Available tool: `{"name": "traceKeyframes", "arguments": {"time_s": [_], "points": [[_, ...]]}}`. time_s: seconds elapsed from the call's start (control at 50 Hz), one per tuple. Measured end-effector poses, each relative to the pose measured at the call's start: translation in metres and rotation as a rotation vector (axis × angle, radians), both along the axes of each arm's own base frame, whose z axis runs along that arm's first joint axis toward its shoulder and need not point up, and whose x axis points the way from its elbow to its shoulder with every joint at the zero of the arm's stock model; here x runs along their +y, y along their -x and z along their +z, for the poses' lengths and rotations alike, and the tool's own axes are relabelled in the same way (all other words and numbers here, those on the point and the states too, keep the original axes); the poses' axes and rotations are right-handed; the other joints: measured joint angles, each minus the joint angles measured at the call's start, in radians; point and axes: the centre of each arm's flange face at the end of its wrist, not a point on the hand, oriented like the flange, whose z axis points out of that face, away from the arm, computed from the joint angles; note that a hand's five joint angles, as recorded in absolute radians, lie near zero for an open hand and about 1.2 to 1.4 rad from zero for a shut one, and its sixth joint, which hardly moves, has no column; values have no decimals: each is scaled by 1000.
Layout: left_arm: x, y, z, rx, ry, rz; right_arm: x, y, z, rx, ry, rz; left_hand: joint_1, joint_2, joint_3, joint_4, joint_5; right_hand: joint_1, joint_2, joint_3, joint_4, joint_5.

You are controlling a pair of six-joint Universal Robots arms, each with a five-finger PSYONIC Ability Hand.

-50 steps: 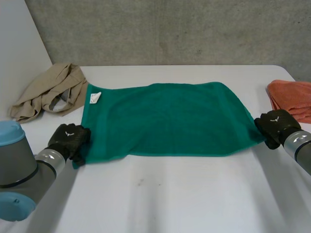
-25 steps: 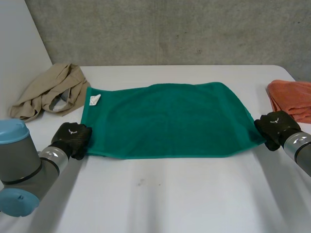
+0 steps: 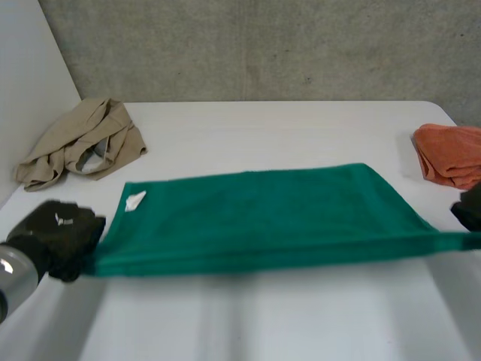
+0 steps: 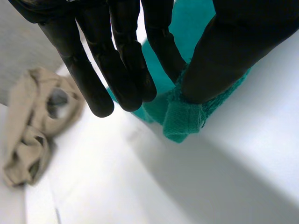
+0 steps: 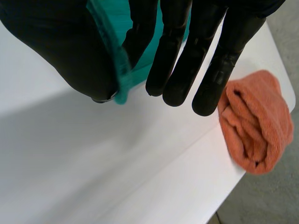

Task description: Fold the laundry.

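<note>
The green towel (image 3: 255, 218) has shifted toward the lower frame and now hangs taut. The left hand (image 3: 56, 235) has moved to lower left, the right hand (image 3: 471, 208) to the right edge.

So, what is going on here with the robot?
The robot is folding laundry. Its left hand and right hand each pinch a near corner of the green towel between thumb and fingers, holding it stretched between them. The near edge looks lifted off the white table. A beige garment lies crumpled at the far left, an orange towel at the right.
</note>
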Motion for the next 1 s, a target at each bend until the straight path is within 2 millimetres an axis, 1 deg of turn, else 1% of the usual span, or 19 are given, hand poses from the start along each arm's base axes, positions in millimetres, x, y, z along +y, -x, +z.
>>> {"name": "traceKeyframes", "arguments": {"time_s": [0.02,0.1,0.2,0.28,0.3,0.36,0.42,0.44,0.48,0.58,0.72,0.74,0.78,0.8,0.86,0.9,0.92,0.98,1.0], "points": [[6,-1,-1,-11,-25,-5,3,10,3,35,-27,-1,0,0,2,0,0,0,0,0,0,0],[10,-1,-3,-19,-41,-9,0,17,2,44,-24,-15,0,1,4,1,0,0,0,0,0,0],[-7,2,-7,-5,20,-12,-14,17,-11,1,22,-46,0,1,4,3,0,0,0,0,0,0],[-34,11,-18,13,79,-25,-31,4,-33,-50,57,-40,0,1,4,4,0,0,0,0,0,0],[-34,11,-18,13,79,-25,-31,4,-33,-50,57,-40,0,1,4,4,0,0,0,0,0,0],[-60,23,-33,34,106,-42,-46,-9,-52,-80,71,-39,0,1,4,4,19,0,0,0,0,0],[-71,28,-40,42,110,-43,-53,-14,-61,-88,76,-44,0,1,4,4,19,0,0,0,0,0],[-82,32,-46,42,109,-32,-60,-18,-66,-92,82,-49,0,1,4,4,20,0,0,0,0,0],[-94,35,-52,37,109,-13,-68,-21,-71,-94,94,-54,0,2,5,4,20,0,0,0,0,0],[-120,46,-64,21,131,31,-89,-30,-77,-97,162,-59,0,2,5,4,20,0,0,0,0,0],[-145,57,-68,26,199,47,-114,-42,-77,-97,260,-49,0,2,5,4,20,0,0,0,0,0],[-152,60,-68,30,224,47,-120,-47,-78,-94,283,-44,0,2,5,4,20,0,0,0,0,0],[-154,61,-68,32,230,47,-122,-48,-78,-93,289,-43,0,2,5,4,20,0,0,0,0,0],[-163,65,-70,36,257,43,-131,-55,-81,-86,313,-40,0,2,5,4,20,0,0,0,0,0],[-170,69,-74,40,273,37,-140,-59,-86,-78,329,-42,0,2,5,4,20,0,0,0,0,0],[-170,69,-74,40,273,37,-140,-59,-86,-78,329,-42,0,2,5,4,20,0,0,0,0,0],[-174,72,-77,42,279,33,-147,-63,-91,-75,338,-42,0,2,5,4,20,0,0,0,0,0],[-178,74,-80,45,285,30,-153,-66,-96,-74,349,-40,-1,0,3,2,19,0,0,0,0,0],[-179,76,-81,47,290,28,-159,-69,-100,-74,365,-42,-128,-165,-145,-150,-115,0,0,0,0,0]]}}
